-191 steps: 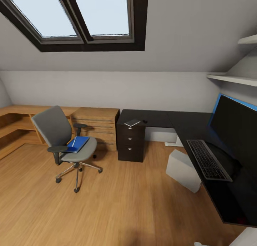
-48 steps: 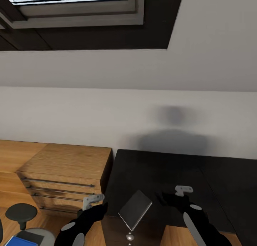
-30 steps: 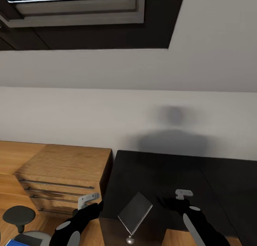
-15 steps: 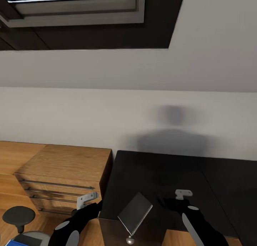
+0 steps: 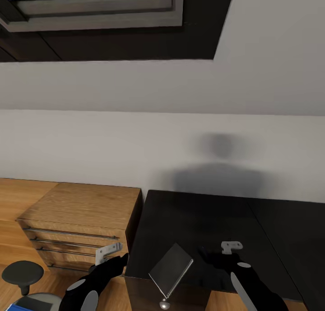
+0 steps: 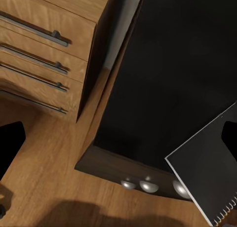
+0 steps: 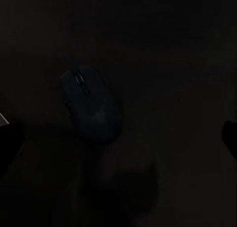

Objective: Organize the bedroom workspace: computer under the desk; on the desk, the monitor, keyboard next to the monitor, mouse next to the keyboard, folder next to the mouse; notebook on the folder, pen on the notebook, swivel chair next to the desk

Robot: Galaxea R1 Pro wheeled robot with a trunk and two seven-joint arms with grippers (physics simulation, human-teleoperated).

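One notebook (image 5: 171, 270), one mouse (image 7: 91, 104) and one swivel chair (image 5: 21, 272) show here. The notebook is thin, with a dark grey cover, a pale edge and a spiral binding along one side in the left wrist view (image 6: 209, 175). It lies flat and turned at an angle on the glossy black surface (image 5: 203, 220), at the front edge above the drawer unit, whose three silver knobs (image 6: 149, 185) sit in a row just below it. The mouse is small, black and rounded with a scroll wheel near its front; it rests alone on the same dark surface, seen faintly in the right wrist view. Of the chair, one black armrest and a sliver of grey seat appear at the lower left of the head view, with a corner of the blue folder (image 5: 13, 307) on the seat.

A light wooden drawer chest (image 5: 76, 225) with four long metal handles stands just beside the black surface.

The left gripper (image 5: 107, 252) hangs in front of the wooden chest, off the surface's left edge. The right gripper (image 5: 231, 247) hovers over the surface, to the right of the notebook. Neither holds anything; I cannot tell how wide either stands.
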